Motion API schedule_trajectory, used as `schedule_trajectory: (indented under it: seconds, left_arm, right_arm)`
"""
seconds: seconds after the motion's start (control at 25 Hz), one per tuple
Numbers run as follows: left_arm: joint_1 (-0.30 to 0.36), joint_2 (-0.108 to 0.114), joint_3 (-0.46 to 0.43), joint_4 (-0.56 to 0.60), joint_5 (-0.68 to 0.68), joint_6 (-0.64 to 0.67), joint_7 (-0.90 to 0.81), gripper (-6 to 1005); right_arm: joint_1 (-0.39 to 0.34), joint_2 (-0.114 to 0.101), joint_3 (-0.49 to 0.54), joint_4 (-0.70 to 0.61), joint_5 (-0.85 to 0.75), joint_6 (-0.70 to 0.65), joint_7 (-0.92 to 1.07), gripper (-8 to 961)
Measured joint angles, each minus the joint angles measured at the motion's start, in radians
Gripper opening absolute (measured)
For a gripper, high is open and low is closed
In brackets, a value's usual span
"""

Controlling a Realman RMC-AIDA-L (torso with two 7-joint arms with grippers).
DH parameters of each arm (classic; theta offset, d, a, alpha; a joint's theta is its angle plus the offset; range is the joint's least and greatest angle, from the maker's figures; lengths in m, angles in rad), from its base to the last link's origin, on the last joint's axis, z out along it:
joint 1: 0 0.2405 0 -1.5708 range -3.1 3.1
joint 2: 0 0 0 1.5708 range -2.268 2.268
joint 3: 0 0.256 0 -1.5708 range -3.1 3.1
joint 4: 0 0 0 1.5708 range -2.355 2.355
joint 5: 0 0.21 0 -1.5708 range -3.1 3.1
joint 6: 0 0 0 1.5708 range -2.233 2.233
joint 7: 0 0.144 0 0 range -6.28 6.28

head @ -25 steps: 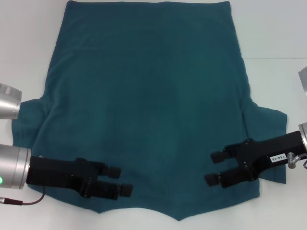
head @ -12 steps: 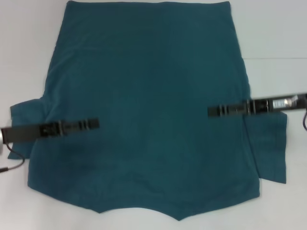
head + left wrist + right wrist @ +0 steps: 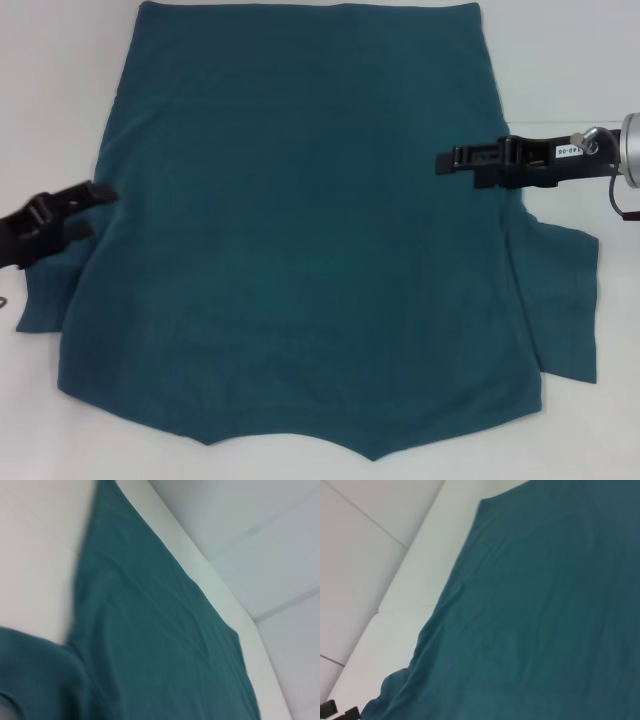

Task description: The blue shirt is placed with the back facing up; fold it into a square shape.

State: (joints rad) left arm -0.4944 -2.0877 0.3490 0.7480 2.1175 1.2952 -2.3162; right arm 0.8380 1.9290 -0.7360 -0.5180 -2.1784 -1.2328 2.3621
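The blue shirt (image 3: 310, 230) lies spread flat on the white table, plain side up, hem at the far side and collar edge at the near side. Its two sleeves (image 3: 45, 300) (image 3: 565, 300) stick out at either side. My left gripper (image 3: 98, 210) is open and empty, hovering at the shirt's left edge above the left sleeve. My right gripper (image 3: 445, 165) hovers over the shirt's right part, pointing inward, holding nothing. The shirt shows in the left wrist view (image 3: 150, 655) and the right wrist view (image 3: 535, 620), where two dark fingertips (image 3: 351, 712) of the left gripper show far off.
The white table (image 3: 60, 80) shows bare on both sides of the shirt. A thin seam (image 3: 575, 122) runs across the table at the right. The table's edge and pale floor show in the left wrist view (image 3: 280, 570).
Both grippers rose from the near part of the shirt and moved away from me and outward. The left one is now at the left edge, the right one farther up. The shirt has not moved.
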Motion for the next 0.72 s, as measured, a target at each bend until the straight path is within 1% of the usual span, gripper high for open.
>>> schedule_trajectory:
  seconds: [0.08, 0.2, 0.4, 0.72]
  left_arm:
    - [0.004, 0.003, -0.012, -0.004, -0.001, -0.026, -0.002, 800]
    - [0.011, 0.006, -0.028, -0.004, -0.001, -0.067, -0.004, 799]
    - [0.028, 0.004, -0.038, -0.005, -0.001, -0.16, 0.001, 797]
    - [0.039, 0.009, -0.043, -0.045, 0.003, -0.205, 0.058, 784]
  right_arm:
    - [0.0, 0.005, -0.006, 0.001, -0.001, 0.013, 0.001, 882]
    - [-0.003, 0.006, -0.012, 0.002, -0.001, 0.021, 0.003, 882]
    - [-0.014, 0.008, -0.013, 0.002, -0.001, 0.027, 0.005, 882]
    - [-0.018, 0.009, -0.009, 0.003, 0.001, 0.027, 0.005, 882]
